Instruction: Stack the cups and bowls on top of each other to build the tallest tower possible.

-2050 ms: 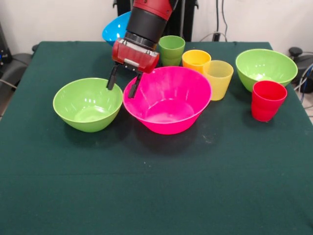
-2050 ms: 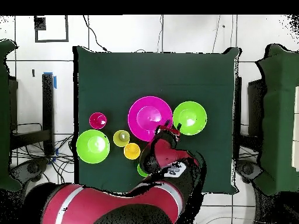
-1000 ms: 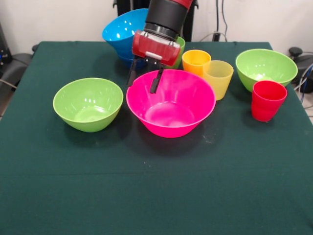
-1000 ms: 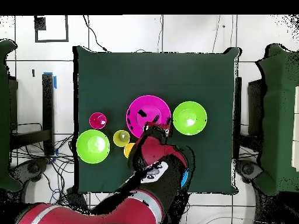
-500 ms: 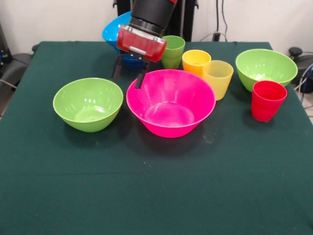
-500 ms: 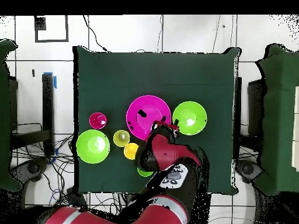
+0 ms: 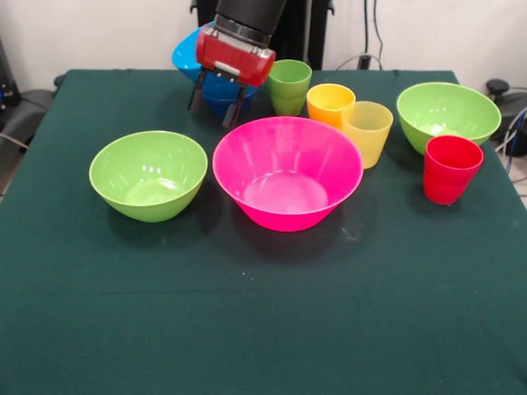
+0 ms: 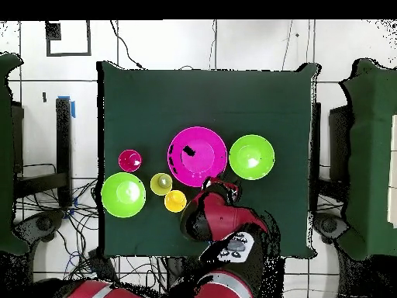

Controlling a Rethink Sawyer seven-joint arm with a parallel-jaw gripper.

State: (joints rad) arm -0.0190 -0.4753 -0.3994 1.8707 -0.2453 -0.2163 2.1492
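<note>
Red-and-black gripper (image 7: 216, 104) hangs with fingers spread and empty, in front of the stacked glossy blue plastic bowls (image 7: 191, 51) at the table's far edge — likely choosing a piece; moving away from the big glossy pink plastic bowl (image 7: 287, 170)

Green-cloth table (image 7: 263, 329): pink bowl (image 7: 286, 171) ctr, 2 lime bowls (image 7: 148, 174), blue bowl stack (image 7: 191, 56), 4 cups (image 7: 450, 169).

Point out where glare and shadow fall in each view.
Front view: bright sheen inside the pink bowl and the near lime bowl, with soft shadows on the green cloth beneath them. Overhead view: the arm covers the blue bowls.
</note>
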